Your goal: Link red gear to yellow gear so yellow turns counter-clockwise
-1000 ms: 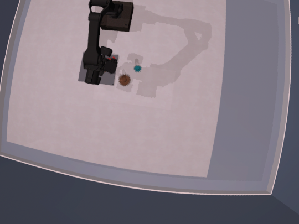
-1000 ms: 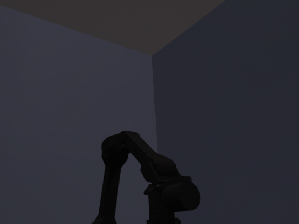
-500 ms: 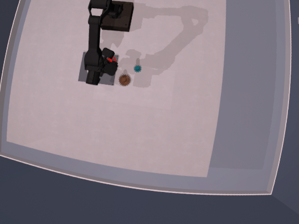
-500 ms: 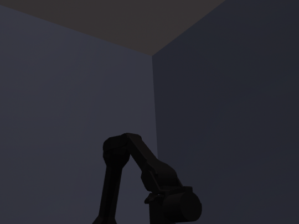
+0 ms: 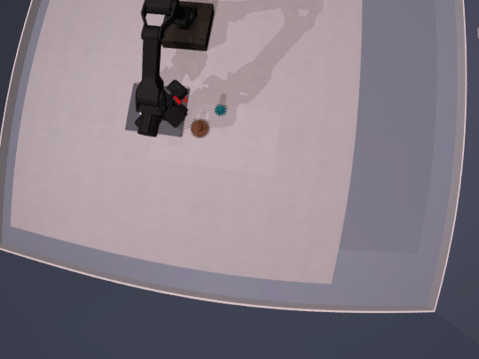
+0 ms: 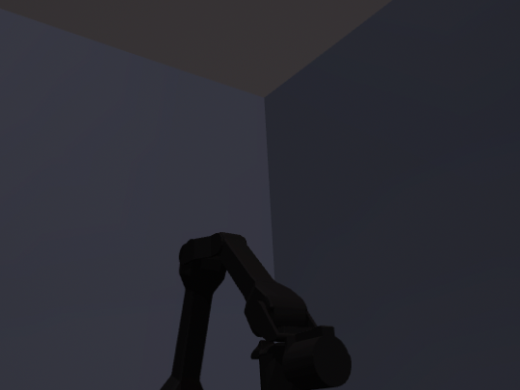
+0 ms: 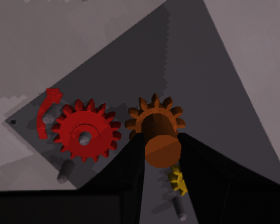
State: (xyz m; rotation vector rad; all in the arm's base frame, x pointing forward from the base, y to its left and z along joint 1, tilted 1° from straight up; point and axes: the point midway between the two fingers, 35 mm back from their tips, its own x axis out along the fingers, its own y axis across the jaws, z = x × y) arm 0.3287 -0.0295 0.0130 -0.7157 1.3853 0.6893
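Observation:
My gripper (image 7: 160, 140) is shut on the knob of an orange gear (image 7: 156, 111) in the wrist view. That gear is over the grey board (image 7: 210, 100) (image 5: 131, 119), right of the red gear (image 7: 97, 125), with a narrow gap between their teeth in this view. Whether it touches a peg beneath is hidden. The red gear sits on its peg beside the red arrow (image 7: 54, 95). The yellow gear (image 7: 178, 181) shows partly behind the right finger. Bare pegs (image 7: 65, 171) (image 7: 180, 209) stand below. A brown gear (image 5: 200, 128) and a small teal gear (image 5: 220, 110) stand on the table.
The arm (image 5: 151, 60) covers much of the board in the top view. The dark robot base (image 5: 195, 38) is behind the board. The brown gear stands close to the board's right edge, the teal gear farther right. The exterior view shows only the arm (image 6: 252, 282) against walls.

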